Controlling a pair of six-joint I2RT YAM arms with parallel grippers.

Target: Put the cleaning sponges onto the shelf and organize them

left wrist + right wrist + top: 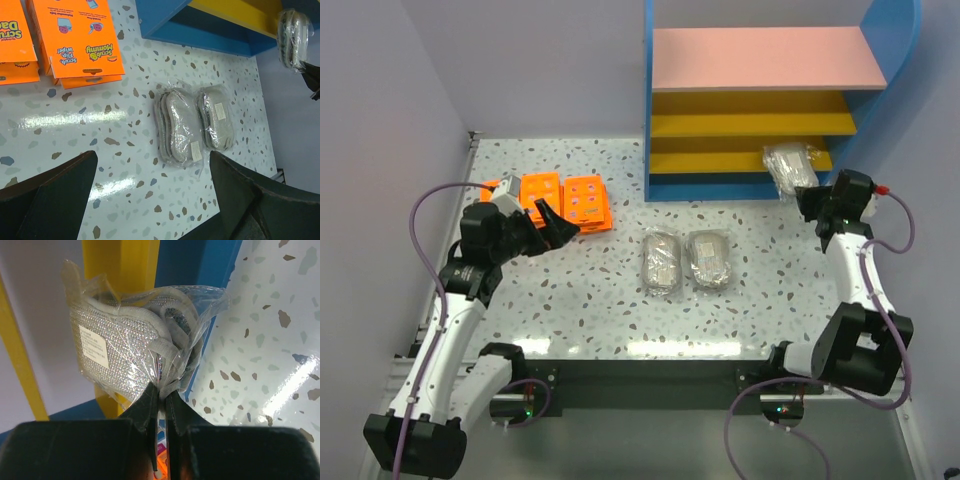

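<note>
R gripper [161,390] is pinched tight on the wrap edge of a grey pad [120,347]. It grips film only, not the pad body. Pad sticks out ahead of the jaws at the shelf [750,188] front, right end, by the low yellow board [720,161]. Can't tell if it touches the board yet.

L gripper [558,220] is spread fully wide, holds nothing, and hovers over the table [620,320] just beside the orange packs [587,202]. Spare pads [660,262] lie side by side mid-table, a short way in front of the shelf.

Step in hand, as I judge it: get the held pad onto that board. To do it well:
- Go slow, no jerks. Thin film grip means the pad can swing or slip.
- Push in past the board's front edge so the whole pad sits on it, not half off.
- Lay it flat near the right end, long side along the board, leaving room for the rest.
- Mind the blue side wall and the board above w/ the wrist.
- Open only once the pad's weight is on the board, then back straight out so the film doesn't snag.
</note>
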